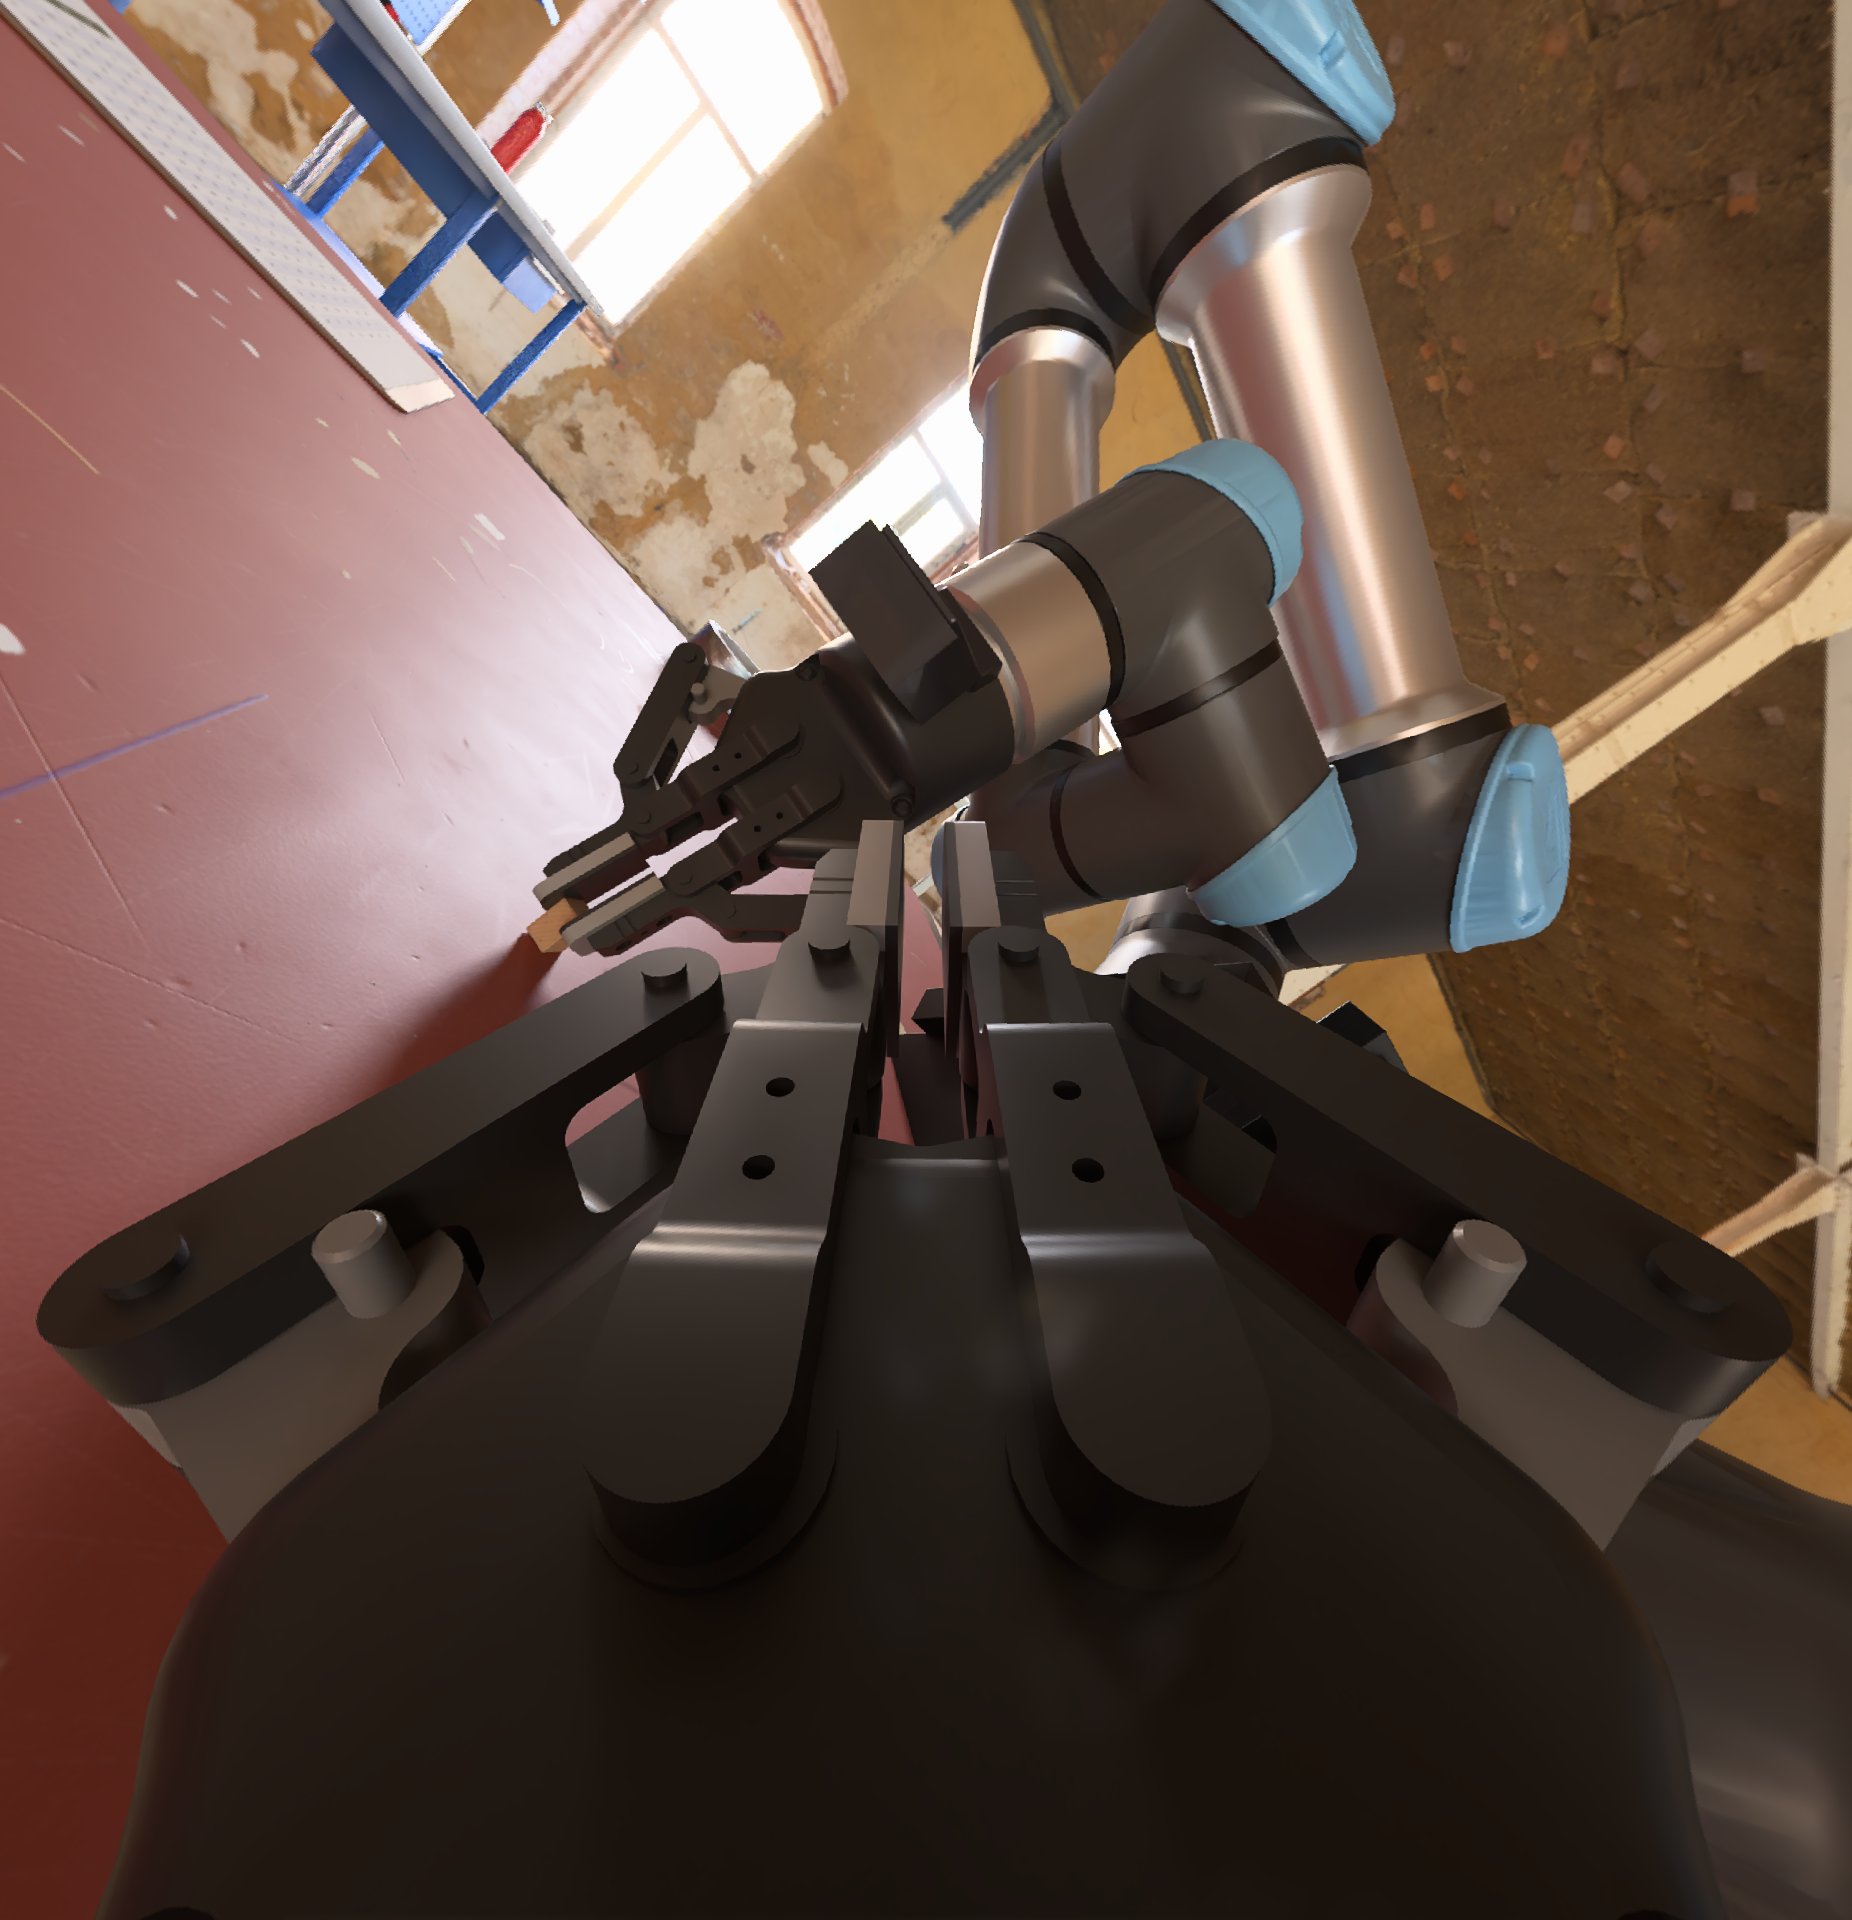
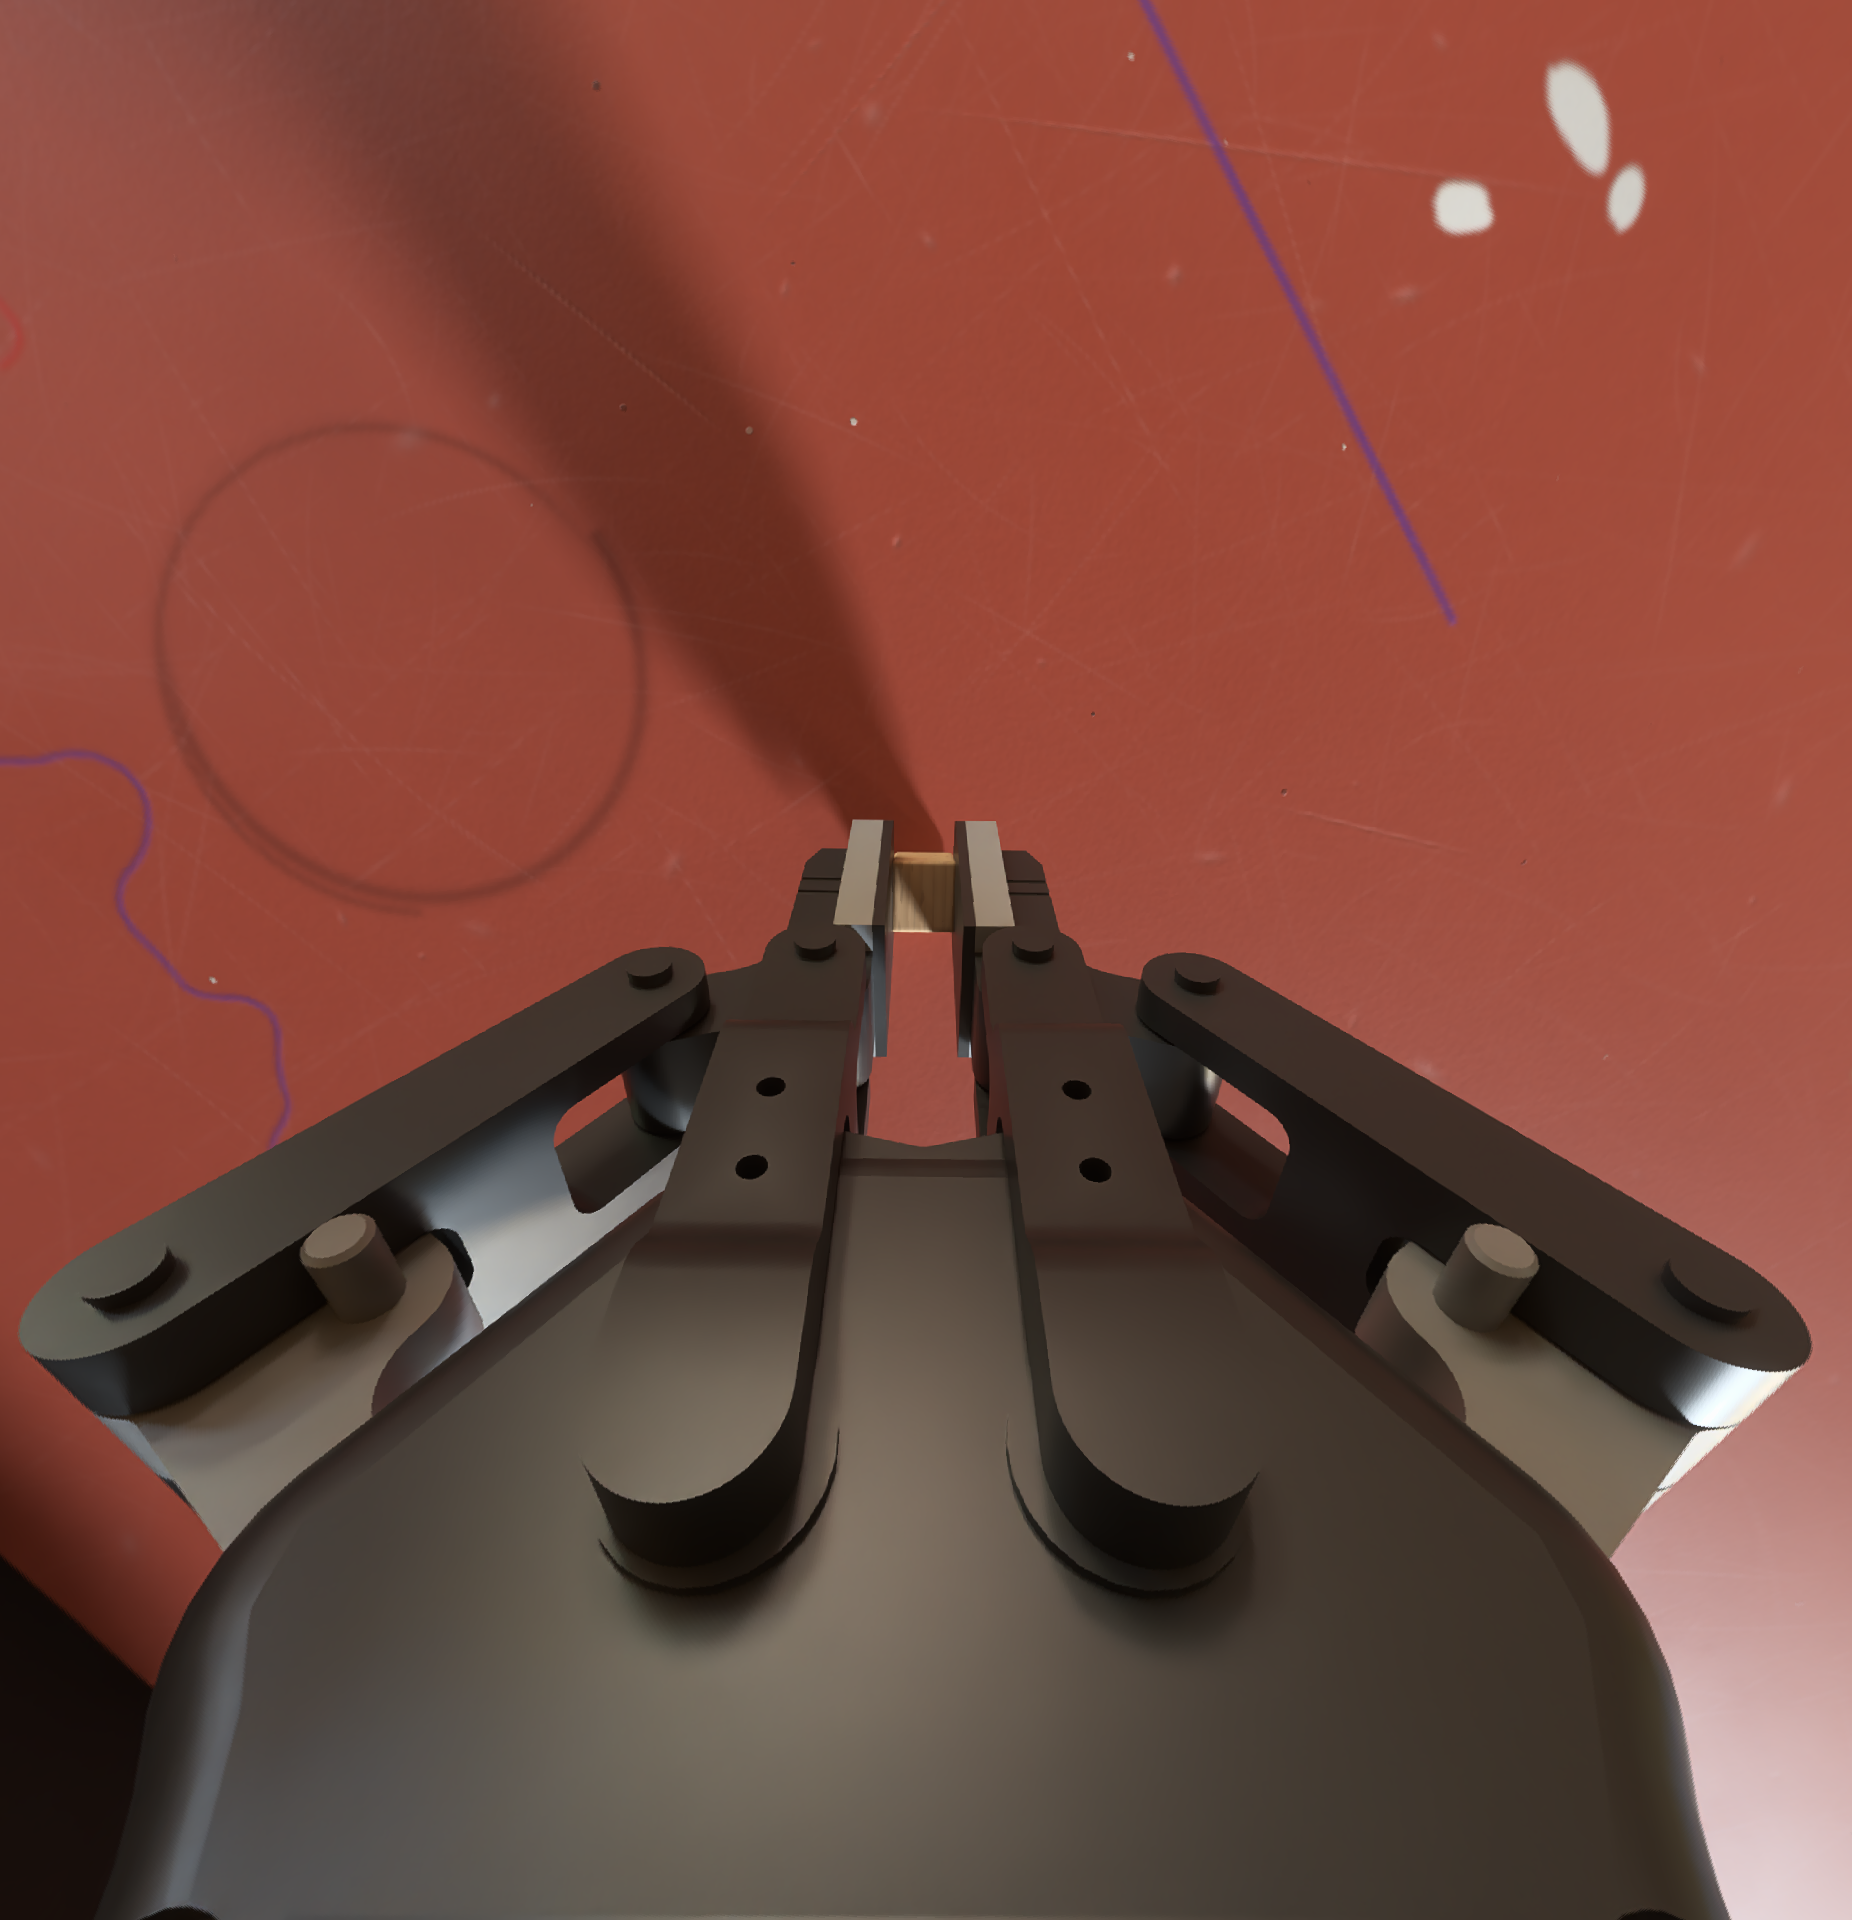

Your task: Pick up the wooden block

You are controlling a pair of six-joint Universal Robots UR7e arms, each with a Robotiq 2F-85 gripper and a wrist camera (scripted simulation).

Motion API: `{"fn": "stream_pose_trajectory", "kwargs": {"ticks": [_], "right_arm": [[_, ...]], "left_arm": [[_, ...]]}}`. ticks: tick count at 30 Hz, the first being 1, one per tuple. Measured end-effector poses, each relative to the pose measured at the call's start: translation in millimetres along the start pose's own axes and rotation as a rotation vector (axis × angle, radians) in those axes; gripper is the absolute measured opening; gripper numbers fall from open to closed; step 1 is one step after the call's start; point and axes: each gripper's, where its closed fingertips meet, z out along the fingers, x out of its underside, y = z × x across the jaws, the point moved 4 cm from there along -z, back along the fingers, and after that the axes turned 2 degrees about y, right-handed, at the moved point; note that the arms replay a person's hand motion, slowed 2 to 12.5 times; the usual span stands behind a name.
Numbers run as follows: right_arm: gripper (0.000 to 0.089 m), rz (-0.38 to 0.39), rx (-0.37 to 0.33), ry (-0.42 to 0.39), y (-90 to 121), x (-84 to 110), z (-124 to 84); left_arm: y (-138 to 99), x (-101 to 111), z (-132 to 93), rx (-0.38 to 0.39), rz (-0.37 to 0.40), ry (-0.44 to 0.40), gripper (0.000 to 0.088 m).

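Note:
A small light wooden block (image 2: 922, 891) sits between the pads of my right gripper (image 2: 923, 878), which is shut on it at the red table surface (image 2: 1213, 727). In the left wrist view the right gripper (image 1: 579, 902) reaches down to the table and the block (image 1: 548, 927) peeks out at its fingertips, touching or just above the surface. My left gripper (image 1: 922, 878) is shut with nothing between its pads and is held to the side, pointing toward the right arm (image 1: 1161, 675).
The red table top (image 1: 226, 623) carries scratches, white specks, a drawn circle (image 2: 397, 665) and purple lines. A white perforated board (image 1: 267, 223) lies at the far table edge. A blue-framed bench (image 1: 454, 177) stands beyond it.

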Motion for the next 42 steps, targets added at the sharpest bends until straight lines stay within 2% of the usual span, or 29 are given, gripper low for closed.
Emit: {"fn": "stream_pose_trajectory", "kwargs": {"ticks": [3,10,16,33,42], "right_arm": [[0.0102,-0.074,0.01,-0.01,-3.1,-0.7,-0.2],[0.0102,-0.252,0.081,-0.027,-12.8,-0.4,-3.4],[0.0102,-0.351,0.124,-0.069,-15.8,-4.6,-11.8],[0.0102,-0.528,0.144,-0.171,-2.8,-25.6,-36.7],[0.0102,-0.551,0.096,-0.221,11.6,-41.5,-45.2]], "left_arm": [[2.3,0.9,0.1,-0.015,-0.018,0.004,0.0068],[9.0,4.8,0.0,-0.059,-0.066,0.023,0.0068],[14.6,8.4,-0.9,-0.092,-0.111,0.041,0.0068],[22.2,14.3,-0.8,-0.103,-0.201,0.052,0.0067],[23.0,16.1,0.1,-0.101,-0.226,0.057,0.0068]]}}
